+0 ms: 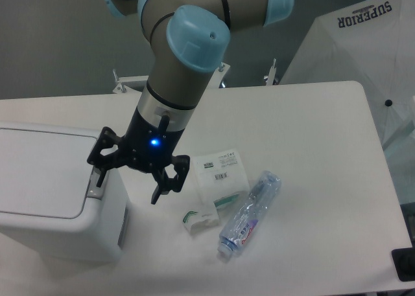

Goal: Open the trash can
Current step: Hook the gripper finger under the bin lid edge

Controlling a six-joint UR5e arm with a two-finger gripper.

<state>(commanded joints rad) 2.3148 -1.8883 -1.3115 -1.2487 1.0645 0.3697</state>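
The trash can point(45, 192) is a big white boxy bin at the left edge of the table, its flat lid down. Its grey latch tab point(97, 184) sits on the lid's right side and is partly covered by my gripper. My gripper point(128, 186) hangs open at the can's right edge, fingers pointing down. One fingertip point(100, 179) is over the grey tab; the other point(155, 197) hangs above the table beside the can. Nothing is held between them. I cannot tell whether the left fingertip touches the tab.
A white packet with a barcode point(221, 175), a small white and green box point(200, 219) and a flattened plastic bottle point(248, 213) lie on the white table point(305, 134) right of the gripper. A white folded umbrella point(363, 43) stands beyond the table's right corner.
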